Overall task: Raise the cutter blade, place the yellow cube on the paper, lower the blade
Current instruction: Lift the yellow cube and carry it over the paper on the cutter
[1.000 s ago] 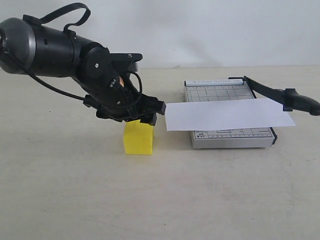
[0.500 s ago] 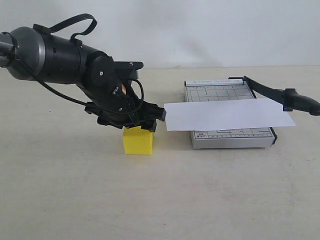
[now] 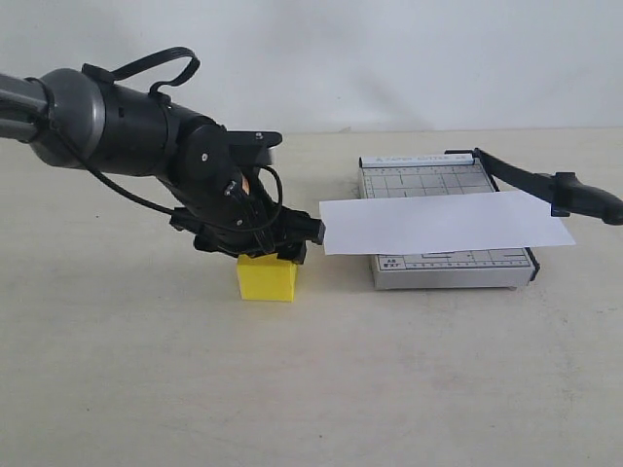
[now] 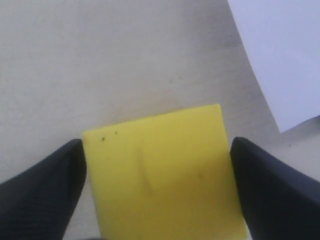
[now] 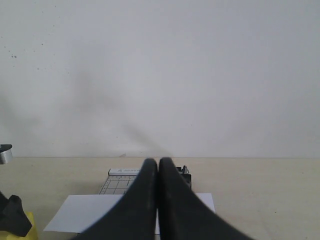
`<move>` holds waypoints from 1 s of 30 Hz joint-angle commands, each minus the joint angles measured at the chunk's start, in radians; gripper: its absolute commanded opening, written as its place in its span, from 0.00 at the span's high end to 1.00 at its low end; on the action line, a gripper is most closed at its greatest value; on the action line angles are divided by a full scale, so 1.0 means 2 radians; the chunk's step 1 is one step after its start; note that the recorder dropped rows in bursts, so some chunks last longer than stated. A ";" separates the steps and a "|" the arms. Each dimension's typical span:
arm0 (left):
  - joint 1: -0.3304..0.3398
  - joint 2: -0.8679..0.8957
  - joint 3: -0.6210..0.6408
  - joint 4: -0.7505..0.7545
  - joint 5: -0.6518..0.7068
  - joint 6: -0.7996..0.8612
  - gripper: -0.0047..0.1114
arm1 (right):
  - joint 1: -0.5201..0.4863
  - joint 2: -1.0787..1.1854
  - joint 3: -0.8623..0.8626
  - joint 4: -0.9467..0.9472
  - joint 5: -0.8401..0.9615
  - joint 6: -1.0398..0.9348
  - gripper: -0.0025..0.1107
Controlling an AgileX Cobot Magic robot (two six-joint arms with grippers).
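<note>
- Cutter blade (image 3: 526,177): black arm with thick handle, hinged at the far corner of the grey trimmer base (image 3: 428,179). It angles up and away from the base edge, with the handle out past the right end of the paper. Judged raised, so the first step looks done.
- Paper (image 3: 438,222): white strip lying flat across the trimmer base and overhanging it on both sides. Nothing rests on it.
- Yellow cube (image 3: 268,282): stands on the table (image 3: 146,389) to the left of the trimmer, near the paper's left end but apart from it. Not yet lifted.
- Left gripper (image 4: 156,150): set down over the cube, jaws spread about cube-wide, with one of the fingers (image 4: 40,195) on each side. In the left wrist view the tips sit at or just beside the cube's side faces. A sliver of gap shows along one side, so a firm clamp is not evident.
- Right gripper (image 5: 159,161): jaws pressed together and holding nothing. It faces the trimmer from a distance and is absent from the exterior view.
- Progress, as judged: early in the second step. Remaining are closing on the cube, carrying it over, setting it on the paper, releasing it and lowering the blade.
</note>
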 commanded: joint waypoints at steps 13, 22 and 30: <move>-0.001 0.001 -0.004 0.002 -0.003 -0.002 0.36 | 0.000 -0.003 0.002 0.000 -0.002 0.002 0.98; -0.001 0.001 -0.004 0.007 0.010 -0.001 0.80 | 0.000 -0.003 0.002 0.000 -0.002 0.002 0.98; -0.013 -0.028 -0.048 0.005 0.055 0.064 0.92 | 0.000 -0.003 0.002 0.000 -0.002 0.002 0.98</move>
